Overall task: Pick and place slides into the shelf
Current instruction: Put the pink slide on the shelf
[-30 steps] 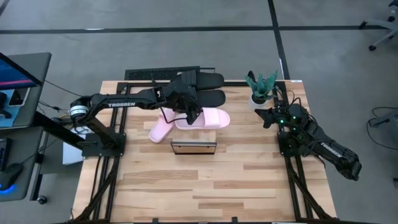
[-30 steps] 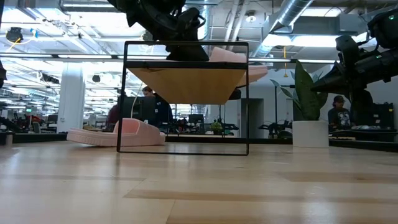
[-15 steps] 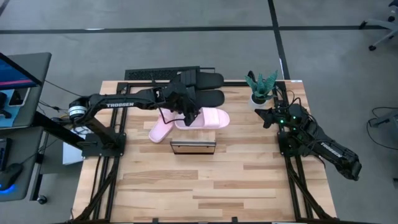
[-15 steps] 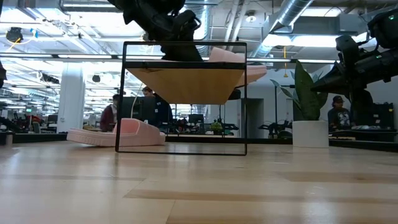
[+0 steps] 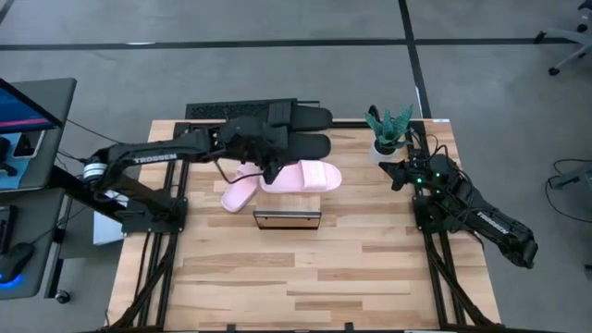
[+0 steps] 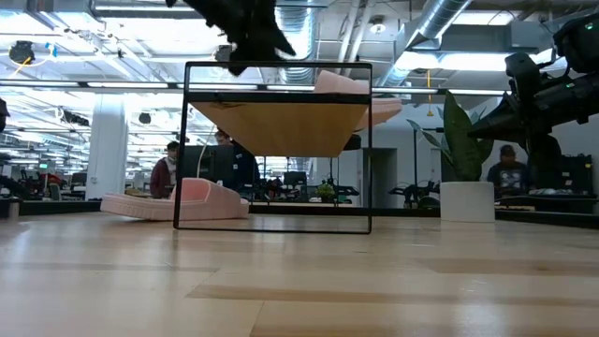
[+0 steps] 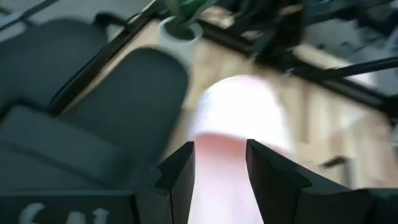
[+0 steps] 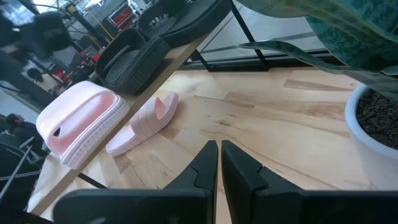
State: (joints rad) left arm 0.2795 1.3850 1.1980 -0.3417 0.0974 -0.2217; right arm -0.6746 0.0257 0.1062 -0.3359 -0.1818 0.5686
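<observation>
Where low view hides it, black slide point(image 5: 310, 145) shelved

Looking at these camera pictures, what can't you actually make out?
- High view: the shelf top, covered by slides and the left gripper.
- Low view: the black slides, hidden above the shelf plank.
- Left wrist view: the pink slide, blurred.
- Right wrist view: the plant pot, cut off by the edge.

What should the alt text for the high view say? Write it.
The left gripper hovers open over a pink slide lying beside two black slides; a second pink slide sits on the table nearby. The right gripper waits, shut, by a potted plant.
</observation>
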